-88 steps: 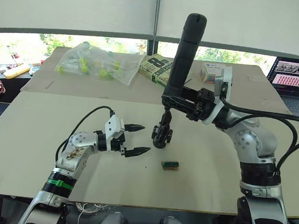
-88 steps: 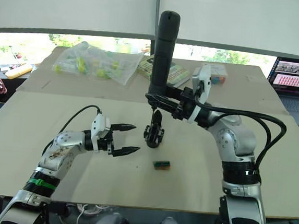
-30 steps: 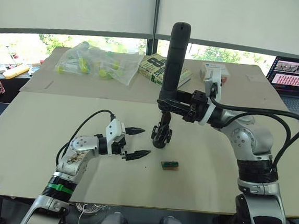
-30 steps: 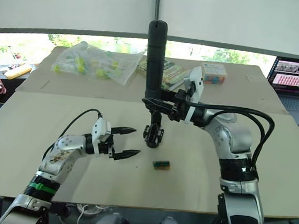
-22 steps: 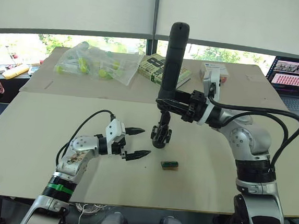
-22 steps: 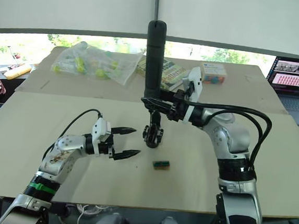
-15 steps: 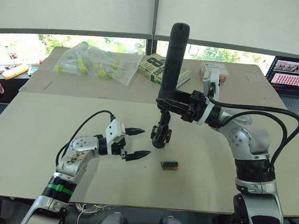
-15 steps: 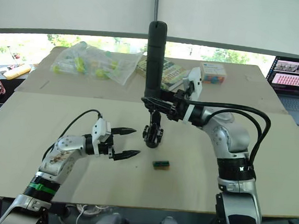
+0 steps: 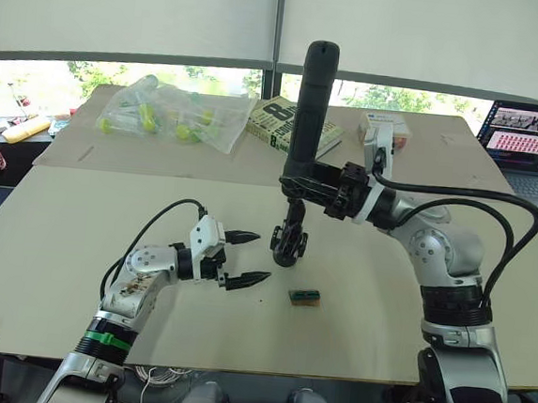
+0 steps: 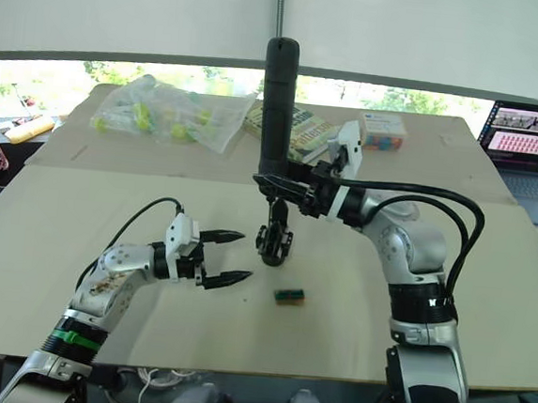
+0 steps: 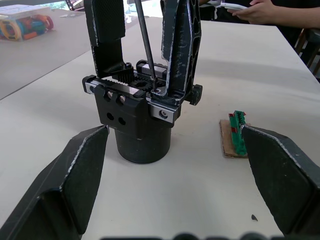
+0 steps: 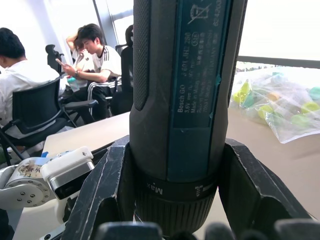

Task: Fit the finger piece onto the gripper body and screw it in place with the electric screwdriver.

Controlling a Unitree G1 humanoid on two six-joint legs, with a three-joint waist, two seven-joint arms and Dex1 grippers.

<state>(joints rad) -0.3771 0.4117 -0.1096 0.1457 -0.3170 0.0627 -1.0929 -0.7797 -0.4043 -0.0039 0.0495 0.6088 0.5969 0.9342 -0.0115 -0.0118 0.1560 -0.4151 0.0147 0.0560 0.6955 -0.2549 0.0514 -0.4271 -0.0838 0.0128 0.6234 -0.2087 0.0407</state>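
Right above the gripper body [image 9: 288, 242] on the tabletop [image 9: 74, 279], the right end effector [image 9: 320, 182] grips the screwdriver [image 9: 312, 106] upright, bit down. Just beside it, the left end effector [image 9: 248, 254] waits, wide open and empty.

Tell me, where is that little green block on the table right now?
The small green-and-brown block lies flat on the table near its front edge, apart from the gripper body behind it and just right of the open left gripper.
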